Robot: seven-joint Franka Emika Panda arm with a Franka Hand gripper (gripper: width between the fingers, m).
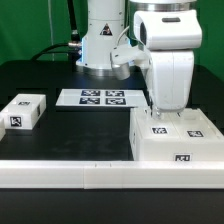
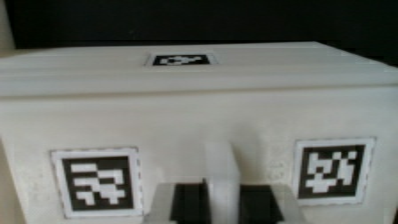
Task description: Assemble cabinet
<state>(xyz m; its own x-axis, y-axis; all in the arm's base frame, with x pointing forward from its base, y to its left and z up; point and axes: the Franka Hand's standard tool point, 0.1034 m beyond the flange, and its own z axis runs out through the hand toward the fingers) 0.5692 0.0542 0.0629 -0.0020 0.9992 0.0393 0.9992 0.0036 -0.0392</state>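
just ahead of the nearly closed gripper (image 2: 217, 192), at the cabinet (image 2: 196, 112) wall: may skew it if pushing off-centre.

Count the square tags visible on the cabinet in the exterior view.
3. On the cabinet: a tag on top at the exterior view's left, a second tag at its right, a third tag lower, nearer the camera. The arm hides the rear, so more may exist.
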